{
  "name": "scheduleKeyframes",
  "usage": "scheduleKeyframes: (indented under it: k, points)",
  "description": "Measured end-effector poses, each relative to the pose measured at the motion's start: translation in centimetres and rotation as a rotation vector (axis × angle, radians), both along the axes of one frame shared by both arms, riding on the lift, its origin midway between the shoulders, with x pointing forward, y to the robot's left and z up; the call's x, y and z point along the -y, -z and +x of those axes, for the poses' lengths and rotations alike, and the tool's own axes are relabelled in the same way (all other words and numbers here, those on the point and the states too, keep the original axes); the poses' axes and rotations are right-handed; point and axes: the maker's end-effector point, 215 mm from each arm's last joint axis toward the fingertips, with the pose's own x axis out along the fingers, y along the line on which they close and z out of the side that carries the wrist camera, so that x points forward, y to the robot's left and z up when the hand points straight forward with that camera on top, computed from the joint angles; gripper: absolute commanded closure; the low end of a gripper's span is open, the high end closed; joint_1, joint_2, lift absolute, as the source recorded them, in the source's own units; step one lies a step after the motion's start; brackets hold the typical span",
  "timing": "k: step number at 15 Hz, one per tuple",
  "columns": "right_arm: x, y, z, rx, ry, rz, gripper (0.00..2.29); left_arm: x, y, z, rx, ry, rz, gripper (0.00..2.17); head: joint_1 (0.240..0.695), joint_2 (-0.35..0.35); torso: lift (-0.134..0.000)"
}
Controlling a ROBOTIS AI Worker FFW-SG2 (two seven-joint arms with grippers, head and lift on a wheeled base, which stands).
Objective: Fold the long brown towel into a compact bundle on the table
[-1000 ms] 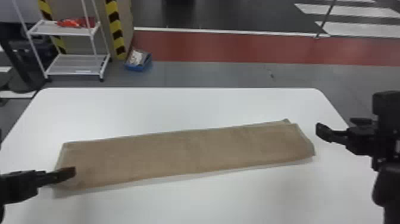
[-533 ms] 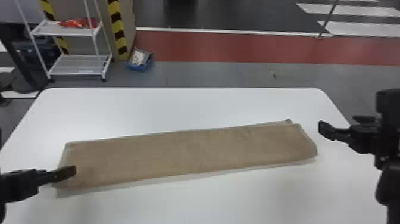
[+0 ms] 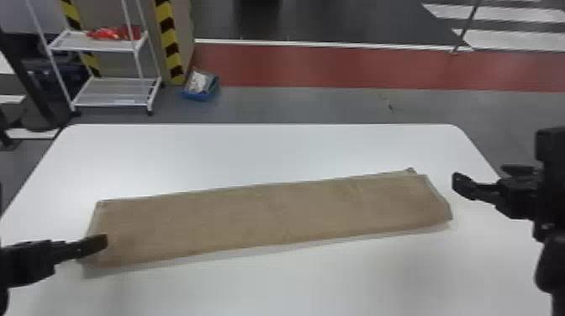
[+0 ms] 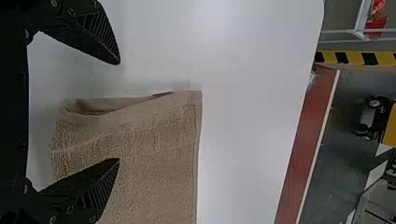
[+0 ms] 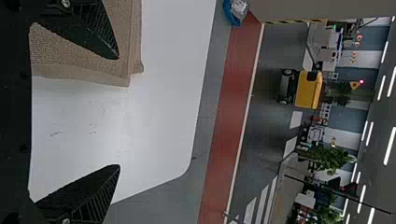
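The brown towel (image 3: 269, 218) lies as a long strip across the bench (image 3: 260, 153) between its left and right edges, and with both pairs of jaws spread empty near its ends, I'd pinch every layer at one end before folding squarely inward.

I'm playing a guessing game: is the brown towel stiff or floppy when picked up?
The brown towel would probably droop: one end curves loosely open. It likely won't slip easily, since its surface looks rough and bumpy.
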Motion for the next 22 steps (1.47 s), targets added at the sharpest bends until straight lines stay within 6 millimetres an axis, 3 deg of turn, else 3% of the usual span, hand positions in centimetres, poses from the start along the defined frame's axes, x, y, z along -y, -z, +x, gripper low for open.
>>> scheduleKeyframes:
  k: [11, 22]
  points:
    - [-0.4, 0.1, -1.0, -0.001, -0.011, 0.004, 0.04, -0.1, 1.0, -0.6, -0.022, -0.011, 0.004, 0.16, 0.695, -0.058, -0.123]
    - [-0.4, 0.1, -1.2, 0.000, -0.011, 0.003, 0.04, 0.2, 1.4, 0.6, -0.023, -0.016, 0.020, 0.21, 0.695, -0.062, -0.123]
